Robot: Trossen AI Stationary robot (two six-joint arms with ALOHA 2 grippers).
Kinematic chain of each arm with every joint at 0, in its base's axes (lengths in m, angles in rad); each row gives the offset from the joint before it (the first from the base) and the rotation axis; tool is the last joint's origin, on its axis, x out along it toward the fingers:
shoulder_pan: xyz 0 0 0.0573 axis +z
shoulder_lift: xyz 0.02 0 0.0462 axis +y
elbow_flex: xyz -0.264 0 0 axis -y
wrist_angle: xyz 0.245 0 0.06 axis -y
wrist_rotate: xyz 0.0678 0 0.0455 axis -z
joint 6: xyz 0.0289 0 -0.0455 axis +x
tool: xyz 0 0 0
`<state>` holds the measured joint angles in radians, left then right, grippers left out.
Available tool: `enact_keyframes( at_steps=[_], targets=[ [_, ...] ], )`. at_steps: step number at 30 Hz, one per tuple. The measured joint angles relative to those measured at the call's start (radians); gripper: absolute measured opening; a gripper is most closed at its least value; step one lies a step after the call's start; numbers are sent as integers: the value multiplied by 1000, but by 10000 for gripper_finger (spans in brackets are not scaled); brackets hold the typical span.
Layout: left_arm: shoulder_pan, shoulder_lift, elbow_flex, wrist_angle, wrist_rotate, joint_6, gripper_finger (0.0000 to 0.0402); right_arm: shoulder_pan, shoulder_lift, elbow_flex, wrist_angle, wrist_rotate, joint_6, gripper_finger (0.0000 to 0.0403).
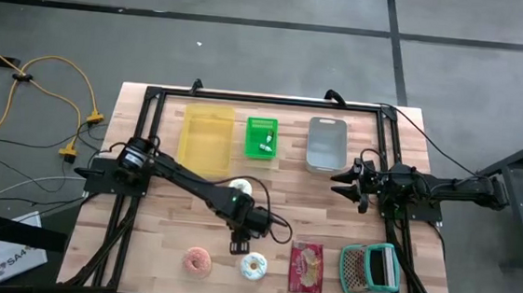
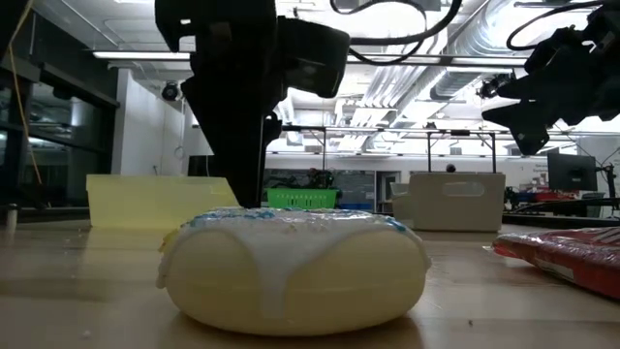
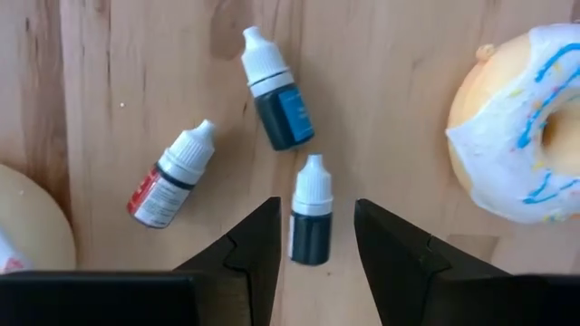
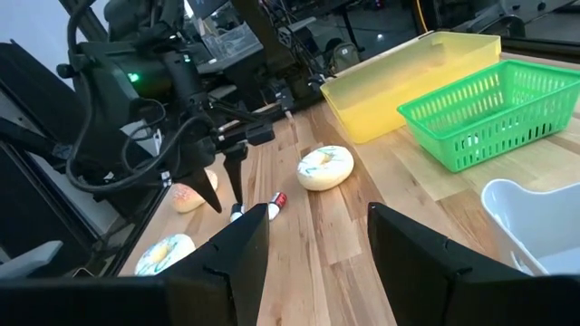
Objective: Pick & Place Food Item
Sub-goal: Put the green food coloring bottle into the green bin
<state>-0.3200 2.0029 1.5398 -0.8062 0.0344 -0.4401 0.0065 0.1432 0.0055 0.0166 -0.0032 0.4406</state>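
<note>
The dark bottle [image 3: 311,223] is framed lengthwise between the left gripper's [image 3: 314,237] spread fingers, cap pointing away; the green basket [image 1: 261,137] holds small items.

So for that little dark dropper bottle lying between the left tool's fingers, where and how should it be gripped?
Probably across the dark bottle body, below its white cap, coming straight down from above. It lies flat on the table, its long axis running between the open fingers of the left tool, so they would close on its sides.
</note>
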Motion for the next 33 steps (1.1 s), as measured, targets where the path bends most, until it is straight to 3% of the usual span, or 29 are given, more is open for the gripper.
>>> enact_keyframes(
  at_steps=[33],
  targets=[
    [-25,74,0,35,-40,-46,136,0,0,0,0,0,0,175]
  ],
)
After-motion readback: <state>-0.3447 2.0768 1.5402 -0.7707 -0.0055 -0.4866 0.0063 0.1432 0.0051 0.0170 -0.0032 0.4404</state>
